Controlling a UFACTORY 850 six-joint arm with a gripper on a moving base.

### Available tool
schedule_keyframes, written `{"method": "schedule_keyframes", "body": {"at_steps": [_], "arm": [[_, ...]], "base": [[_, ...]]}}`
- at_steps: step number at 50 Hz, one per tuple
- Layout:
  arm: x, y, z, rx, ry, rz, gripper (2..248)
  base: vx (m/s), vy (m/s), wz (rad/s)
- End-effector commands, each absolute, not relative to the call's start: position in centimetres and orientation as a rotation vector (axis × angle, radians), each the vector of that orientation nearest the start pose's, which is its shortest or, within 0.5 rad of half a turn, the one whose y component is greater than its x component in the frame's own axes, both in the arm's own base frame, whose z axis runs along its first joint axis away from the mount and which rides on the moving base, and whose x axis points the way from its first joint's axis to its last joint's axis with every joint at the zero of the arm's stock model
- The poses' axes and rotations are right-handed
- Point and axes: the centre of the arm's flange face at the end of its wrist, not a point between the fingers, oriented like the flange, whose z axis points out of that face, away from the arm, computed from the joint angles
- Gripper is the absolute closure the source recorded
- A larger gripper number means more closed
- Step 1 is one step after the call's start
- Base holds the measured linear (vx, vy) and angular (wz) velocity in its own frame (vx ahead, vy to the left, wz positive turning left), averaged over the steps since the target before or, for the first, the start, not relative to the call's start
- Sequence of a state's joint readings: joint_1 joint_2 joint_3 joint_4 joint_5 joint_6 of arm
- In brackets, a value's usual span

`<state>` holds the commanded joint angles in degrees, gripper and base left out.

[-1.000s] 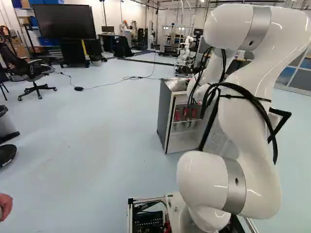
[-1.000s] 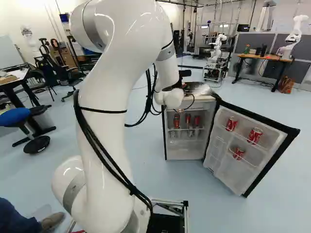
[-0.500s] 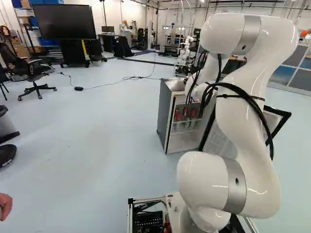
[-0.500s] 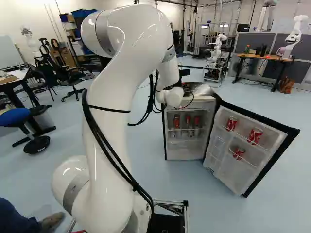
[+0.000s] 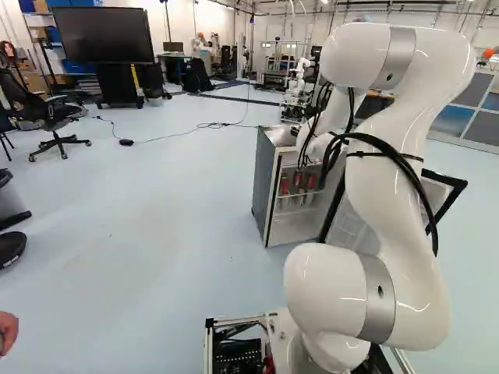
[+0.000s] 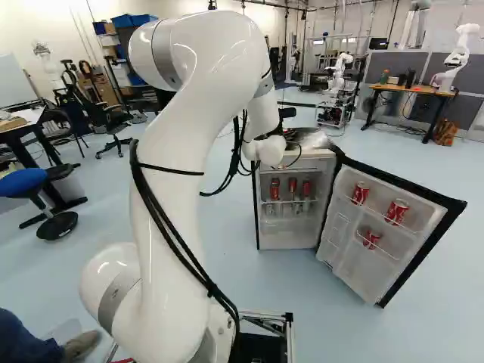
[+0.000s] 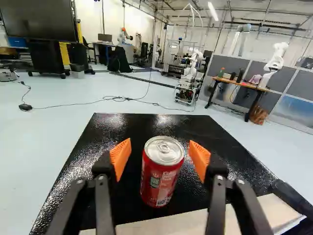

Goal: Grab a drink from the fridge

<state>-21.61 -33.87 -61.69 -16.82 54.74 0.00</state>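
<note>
orange pads (image 7: 120,156), spread and empty, flank a cylindrical red can (image 7: 160,176) atop the glossy fridge (image 7: 200,129).

Shows a can (image 7: 162,174) on the fridge (image 6: 287,237) (near the top's front edge), more cans (image 6: 293,186) on a shelf inside and in the door (image 6: 344,265), at right; farther behind, a table (image 6: 408,88) right of another robot (image 6: 339,69).

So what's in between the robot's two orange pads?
A red drink can, standing on the fridge's shiny black top. The wrist view shows bare black between it and each of the pads.
</note>
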Motion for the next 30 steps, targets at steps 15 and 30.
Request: {"method": "schedule_keyframes", "body": {"at_steps": [15, 30], "arm": [[59.8, -21.4, 36.9, -2.522, -0.001, -2.159, 3], [57.9, -21.3, 38.6, -2.520, 0.008, -2.175, 3]], "base": [[0.000, 0.000, 0.000], [0.000, 0.000, 0.000]]}}
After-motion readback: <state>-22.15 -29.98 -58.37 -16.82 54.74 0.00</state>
